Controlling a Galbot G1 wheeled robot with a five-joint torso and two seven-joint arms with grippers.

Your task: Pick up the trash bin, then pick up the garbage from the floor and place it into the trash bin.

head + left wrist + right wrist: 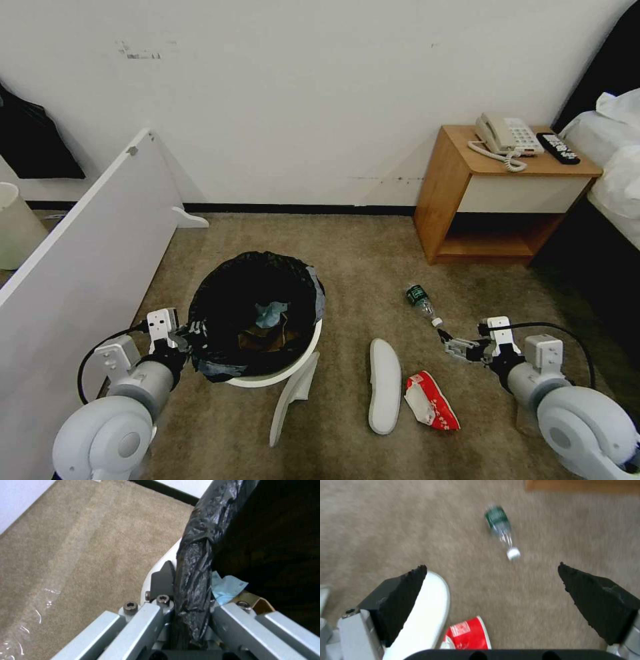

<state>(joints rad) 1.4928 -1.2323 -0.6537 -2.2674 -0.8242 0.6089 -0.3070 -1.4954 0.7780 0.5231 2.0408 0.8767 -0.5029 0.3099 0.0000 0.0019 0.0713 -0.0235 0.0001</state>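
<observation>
The trash bin [280,377], white with a black bag over its rim [195,562], stands tilted on the carpet floor [360,267]. My left gripper [190,333] [191,620] is shut on its rim. A light-blue wad [270,313] [228,587] and brown cardboard lie inside. My right gripper [453,347] [490,566] hangs open over the floor, just short of a small plastic bottle [421,303] [501,527]. A white slipper [385,385] [426,610] and a red-white wrapper [432,400] [468,635] lie beside it. A second slipper [293,397] leans against the bin.
A wooden nightstand [453,193] with a phone [507,137] and a remote [559,148] stands at the back right beside a bed [613,167]. A white board [80,267] leans along the left, with a cream bucket [13,223] behind it. A black baseboard [300,209] edges the wall.
</observation>
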